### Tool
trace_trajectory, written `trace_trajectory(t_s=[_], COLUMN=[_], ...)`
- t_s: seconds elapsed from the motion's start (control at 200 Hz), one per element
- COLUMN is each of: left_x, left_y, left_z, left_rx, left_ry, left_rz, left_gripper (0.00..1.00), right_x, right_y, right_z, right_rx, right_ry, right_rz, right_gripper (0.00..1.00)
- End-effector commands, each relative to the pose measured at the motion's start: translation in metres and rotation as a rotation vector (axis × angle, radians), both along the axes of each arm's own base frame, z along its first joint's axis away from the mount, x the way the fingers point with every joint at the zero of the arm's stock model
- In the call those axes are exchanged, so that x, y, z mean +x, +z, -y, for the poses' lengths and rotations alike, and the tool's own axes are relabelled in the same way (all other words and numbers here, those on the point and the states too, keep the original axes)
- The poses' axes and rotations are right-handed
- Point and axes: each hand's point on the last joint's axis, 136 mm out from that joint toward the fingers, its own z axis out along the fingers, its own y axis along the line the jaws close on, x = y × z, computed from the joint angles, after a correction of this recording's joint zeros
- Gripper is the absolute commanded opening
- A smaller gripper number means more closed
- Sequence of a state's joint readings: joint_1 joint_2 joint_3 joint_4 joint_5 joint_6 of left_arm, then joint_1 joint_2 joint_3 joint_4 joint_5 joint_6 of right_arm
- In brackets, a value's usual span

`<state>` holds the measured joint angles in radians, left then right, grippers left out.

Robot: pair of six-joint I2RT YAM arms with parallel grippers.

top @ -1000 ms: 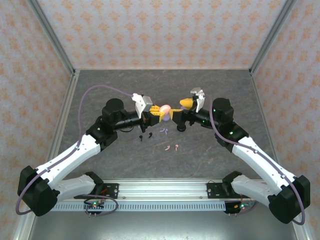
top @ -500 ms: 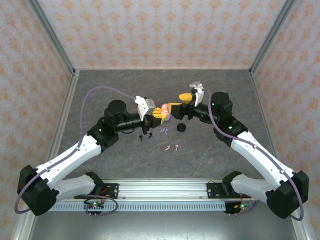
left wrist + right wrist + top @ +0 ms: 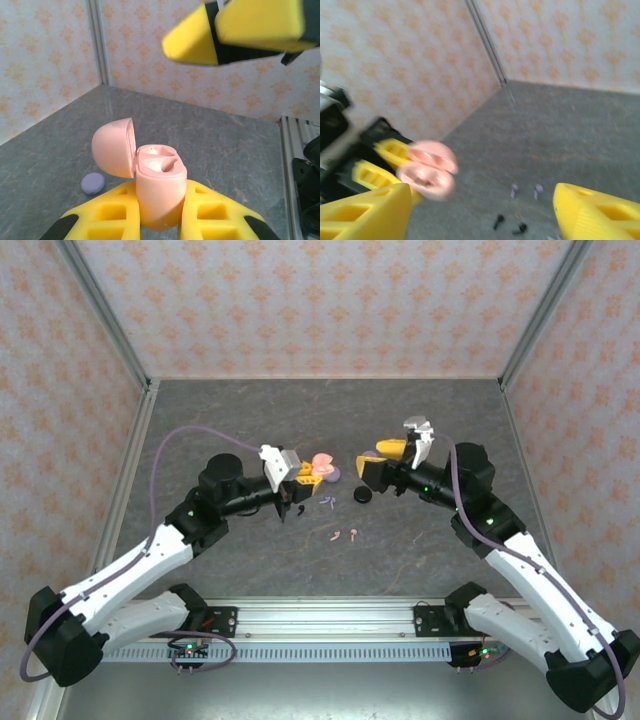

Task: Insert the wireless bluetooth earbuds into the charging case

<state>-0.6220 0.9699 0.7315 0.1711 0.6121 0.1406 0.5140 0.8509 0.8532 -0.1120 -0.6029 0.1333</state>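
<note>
Centre of the top view: our left gripper (image 3: 303, 473) clamps the open pink charging case (image 3: 157, 186). The right gripper (image 3: 382, 460) is spread wide and empty. Just below, the earbuds (image 3: 346, 534) lie loose on the table (image 3: 240, 420). They are tiny and light, probably slick; we'd pinch a stem. No legible writing.

Pink charging case (image 3: 160, 192) — upright, lid hinged open; tiny earbuds (image 3: 337, 536) lie scattered nearby.

Top camera overlooks the worktop (image 3: 330, 410) from behind. Both wrist cameras share the pink case (image 3: 157, 185): inside left claw (image 3: 159, 215), beyond right claw (image 3: 482, 195).
</note>
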Motion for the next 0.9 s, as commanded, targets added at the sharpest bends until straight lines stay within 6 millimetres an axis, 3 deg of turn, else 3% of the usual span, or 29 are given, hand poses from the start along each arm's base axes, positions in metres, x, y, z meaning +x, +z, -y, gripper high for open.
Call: trace_trajectory(t_s=[0.0,0.185,0.295,0.435,0.671,0.896], left_x=[-0.002,0.001,0.005,0.005,0.006,0.007], left_y=[0.01,0.015,0.018,0.018,0.023,0.023], left_z=[-0.012,-0.042,-0.057,-0.059,-0.059,-0.058], left_rx=[-0.004,-0.089,-0.138,-0.137,-0.135,-0.122], left_ry=[0.053,0.151,0.198,0.202,0.204,0.197], left_rz=[0.09,0.105,0.097,0.086,0.09,0.08], left_gripper=[0.0,0.0,0.0,0.0,0.0,0.0], right_x=[0.005,0.002,-0.004,-0.014,-0.027,-0.027], right_y=[-0.08,-0.152,-0.182,-0.216,-0.252,-0.269], right_z=[0.01,0.003,-0.011,-0.033,-0.062,-0.067], right_rx=[-0.114,-0.186,-0.276,-0.397,-0.508,-0.562], right_ry=[-0.083,-0.108,-0.082,-0.028,0.048,0.053], right_rz=[-0.277,-0.528,-0.593,-0.653,-0.722,-0.757], right_gripper=[0.67,0.55,0.52,0.47,0.33,0.31])
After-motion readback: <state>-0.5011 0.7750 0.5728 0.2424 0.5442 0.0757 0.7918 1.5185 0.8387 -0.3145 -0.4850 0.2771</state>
